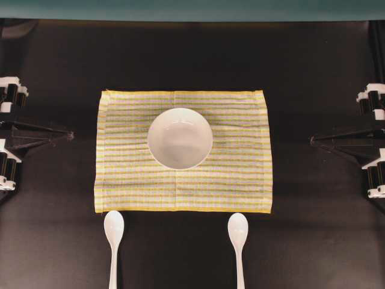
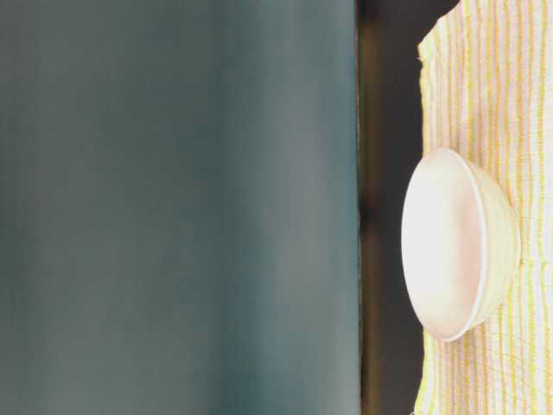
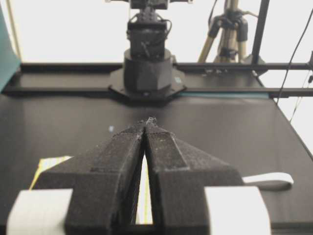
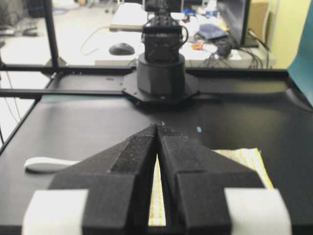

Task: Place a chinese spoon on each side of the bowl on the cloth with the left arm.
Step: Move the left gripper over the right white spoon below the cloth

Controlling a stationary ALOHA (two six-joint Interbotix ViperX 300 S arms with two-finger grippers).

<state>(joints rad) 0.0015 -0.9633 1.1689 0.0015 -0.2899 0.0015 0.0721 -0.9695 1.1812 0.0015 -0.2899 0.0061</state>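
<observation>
Left gripper (image 1: 71,136) sits parked at the bench's left edge, fingers (image 3: 128,147) pressed together tip to tip — closed on nothing, well apart from the cloth.

The cloth (image 1: 240,180) lies flat at the middle of the black bench (image 1: 313,241), slightly wrinkled, its yellow, white and grey stripes running side to side. The bowl (image 1: 180,138) stands upright on the cloth, somewhat toward the cloth's far edge and roughly centred between its left and right edges. Nothing is visible inside it.

Two white spoons lie on the bare bench just beyond the cloth's near edge, neither on the cloth. The left spoon (image 1: 113,232) has its scoop just beside the cloth's near-left corner, handle running toward the bench's near edge. The right spoon (image 1: 238,232) lies parallel to it, scoop near the cloth's near edge toward its right end. Both are well apart from the bowl.

Right gripper (image 1: 313,140) sits at the bench's right edge, its fingers (image 4: 142,147) likewise meeting at the tips — closed, empty.
</observation>
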